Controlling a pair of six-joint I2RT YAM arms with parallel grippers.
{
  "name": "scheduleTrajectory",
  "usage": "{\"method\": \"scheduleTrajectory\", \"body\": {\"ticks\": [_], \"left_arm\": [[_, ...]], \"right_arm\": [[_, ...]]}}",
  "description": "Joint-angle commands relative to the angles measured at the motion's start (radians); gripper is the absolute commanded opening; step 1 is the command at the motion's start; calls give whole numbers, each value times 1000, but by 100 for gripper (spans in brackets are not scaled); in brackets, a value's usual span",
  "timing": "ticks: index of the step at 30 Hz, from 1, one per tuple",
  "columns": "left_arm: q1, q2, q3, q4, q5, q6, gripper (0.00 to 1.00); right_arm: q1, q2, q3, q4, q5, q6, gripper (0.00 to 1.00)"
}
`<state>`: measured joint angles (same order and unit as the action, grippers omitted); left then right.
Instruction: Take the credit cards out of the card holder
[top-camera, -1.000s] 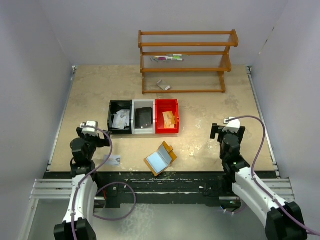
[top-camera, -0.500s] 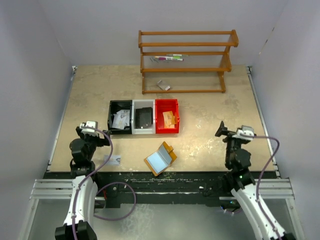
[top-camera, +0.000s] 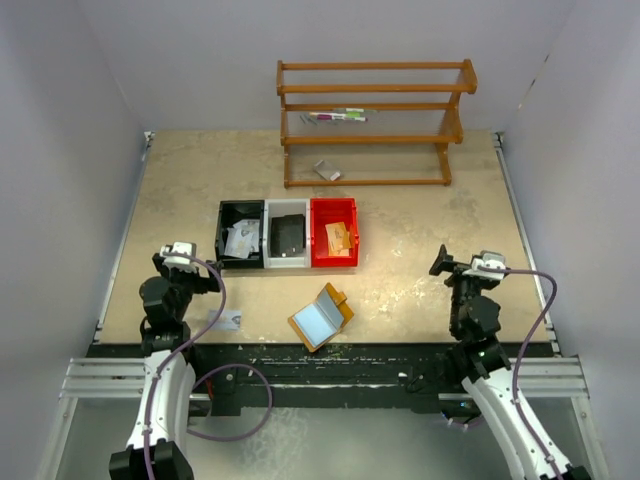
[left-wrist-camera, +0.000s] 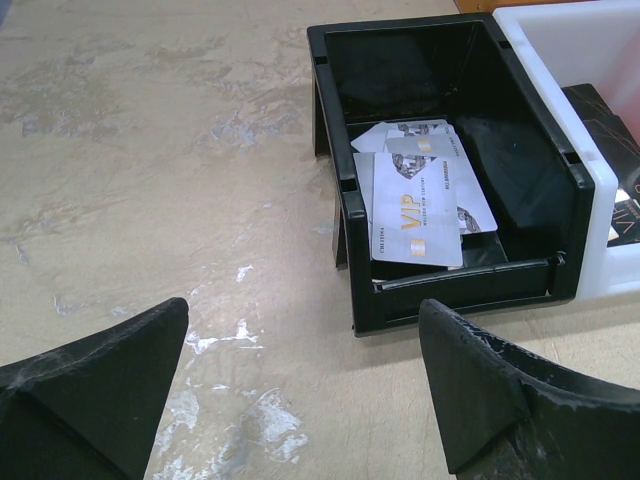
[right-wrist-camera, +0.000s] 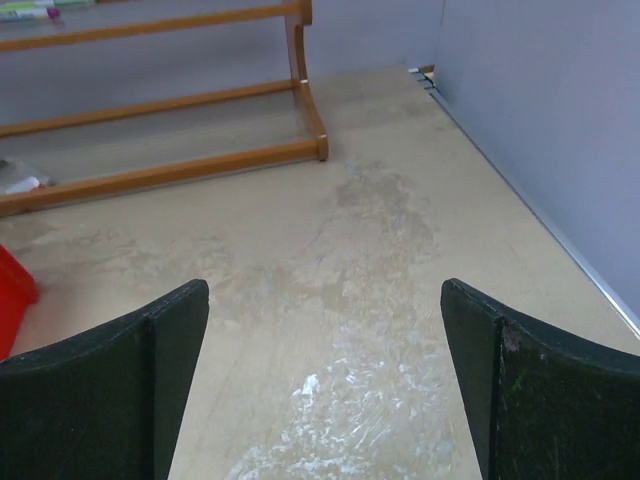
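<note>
Top external view: against a second earlier, the right gripper is seen turned; the left gripper is unmoved. Both are spread wide, grasping nothing. A wooden rack is set at upper centre. The card holder is laid open at lower centre. Credit cards are stacked in the black bin.

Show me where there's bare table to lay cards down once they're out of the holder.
Widest bare patch: between the red bin and the right gripper, back to the wooden rack. Also bare left of the black bin. Crowded: the near edge around the open card holder and the small pale item left of it.
</note>
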<state>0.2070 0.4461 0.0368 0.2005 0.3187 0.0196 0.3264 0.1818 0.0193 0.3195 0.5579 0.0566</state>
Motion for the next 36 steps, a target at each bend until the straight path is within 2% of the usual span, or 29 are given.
{"method": "scheduleTrajectory", "body": {"ticks": [1,7,12,19,36], "left_arm": [[-5,-3,11,43,18,10,99],[-5,-5,8,42,18,10,99],[-4,-3,9,43,19,10,99],[-5,-3,9,44,19,10,99],[-4,7,11,50,22,11,99]], "right_arm": [[-1,-43,-11,12,-18,-13,100],[-1,114,8,99,-48,-29,99],[-1,17,6,36,-121,-58,100],[-1,64,-2,80,-83,-37,100],[-2,56,-4,76,-81,-38,100]]}}
